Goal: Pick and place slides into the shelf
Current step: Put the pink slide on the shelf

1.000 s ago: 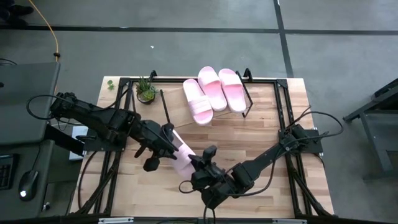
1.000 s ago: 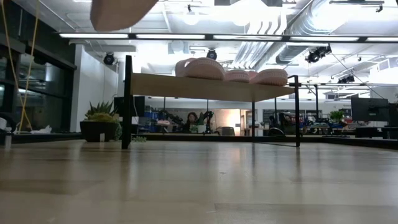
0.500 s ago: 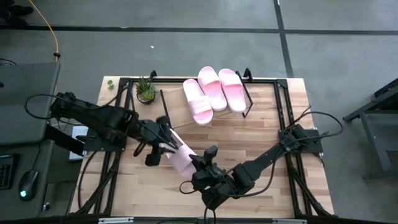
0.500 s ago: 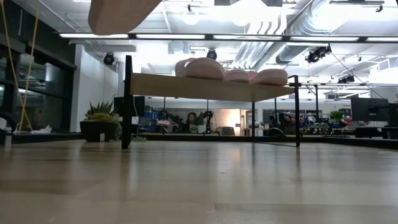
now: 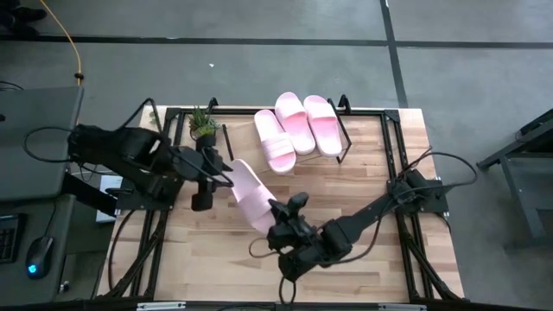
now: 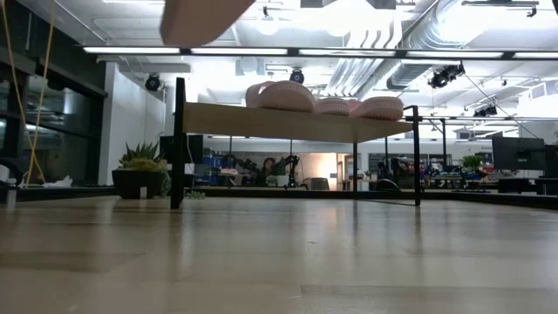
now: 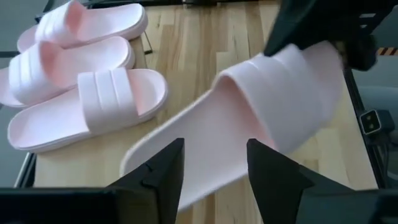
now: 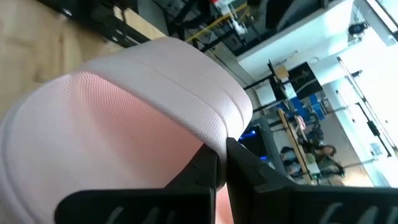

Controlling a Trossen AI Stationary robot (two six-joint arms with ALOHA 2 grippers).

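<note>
Clutter around the slanted light-wood shelf in its thin black metal frame (image 5: 342, 138) is slight: a small spiky green plant in a dark pot (image 5: 204, 125) stands just beside the shelf's left end, and black frame rails run along the edges of the pale plank bench (image 5: 363, 186); three pale pink slip-on slides (image 5: 296, 123) with wide ribbed straps and long oval soles lie side by side on the shelf, packed toward its middle and right, touching one another; the fourth pale pink slide (image 5: 248, 193) hangs in the air over the bench, in front of the shelf and well apart from it, tilted, with nothing between it and the shelf; the right hand (image 5: 284, 226) is clamped on the end of this slide farthest from the shelf, its dark fingers (image 8: 214, 167) pinched together on the smooth, finely textured strap edge; the left hand (image 7: 213, 163) sits at the slide's other end, nearer the plant, its two dark fingers spread apart with the sole lying between them; in the low view the shelf stands raised on thin black legs, the three slides showing as rounded pink humps along its top.
</note>
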